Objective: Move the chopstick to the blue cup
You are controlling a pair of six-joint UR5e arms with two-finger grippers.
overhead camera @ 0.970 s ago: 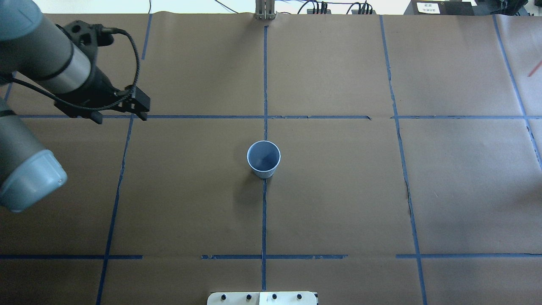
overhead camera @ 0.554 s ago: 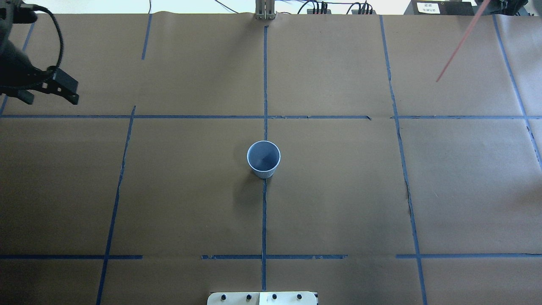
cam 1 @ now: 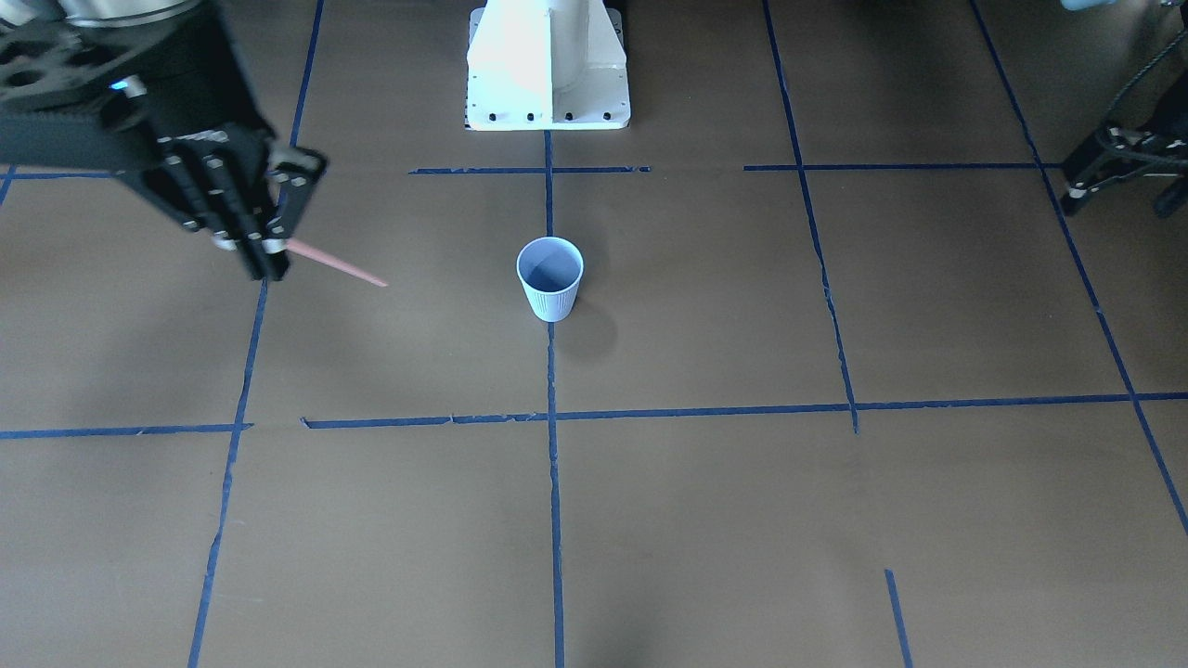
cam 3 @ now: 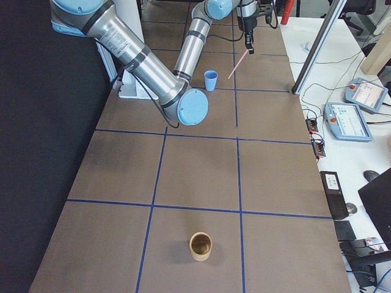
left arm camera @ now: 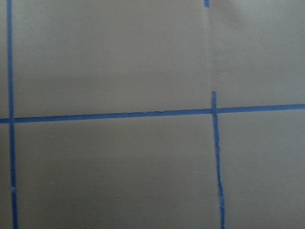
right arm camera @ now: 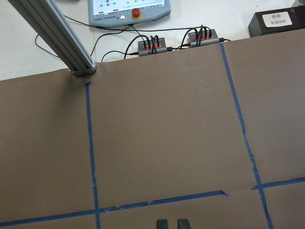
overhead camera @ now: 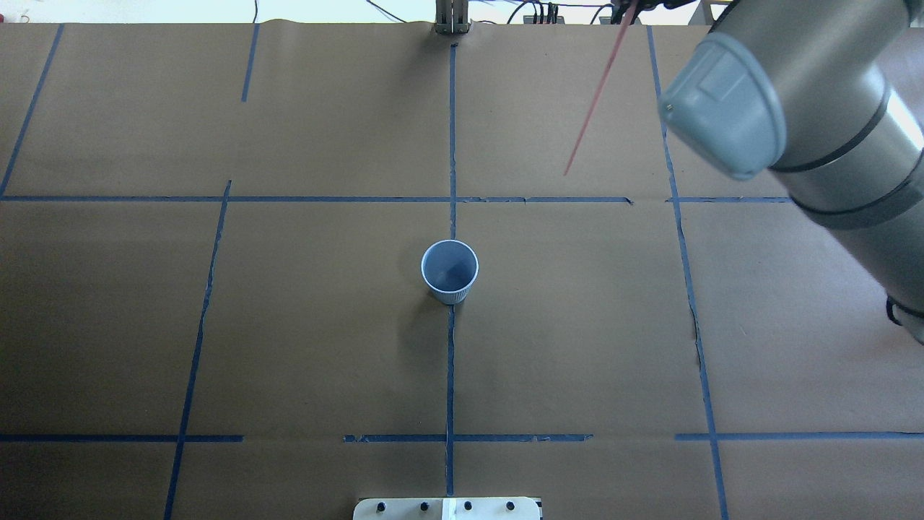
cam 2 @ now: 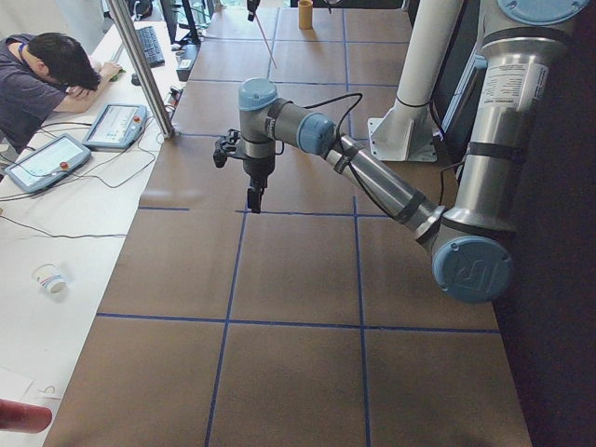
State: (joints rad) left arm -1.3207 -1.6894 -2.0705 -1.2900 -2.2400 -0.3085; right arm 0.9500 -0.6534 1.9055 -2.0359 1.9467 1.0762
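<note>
The pale blue ribbed cup (cam 1: pixel 549 278) stands upright and empty at the table's centre, also in the overhead view (overhead camera: pixel 449 271) and the right side view (cam 3: pixel 211 80). My right gripper (cam 1: pixel 264 264) is shut on one pinkish-red chopstick (cam 1: pixel 336 265), held above the table off to the cup's side. The stick slants down towards the cup in the overhead view (overhead camera: pixel 595 97) and shows in the right side view (cam 3: pixel 238 64). My left gripper (cam 1: pixel 1118 199) is open and empty, far from the cup near the table's side, and also shows in the left side view (cam 2: pixel 253 197).
A brown cup (cam 3: pixel 200 245) stands at the table's end on my right. The white robot base (cam 1: pixel 548 65) is at the near edge. An aluminium post (right arm camera: pixel 57 38) and cable boxes (right arm camera: pixel 152 45) line the far edge. An operator (cam 2: pixel 47 79) sits beyond.
My left arm has pulled back out of the overhead view to the left. My right arm has come in from the right, and the chopstick has moved left towards the cup.
</note>
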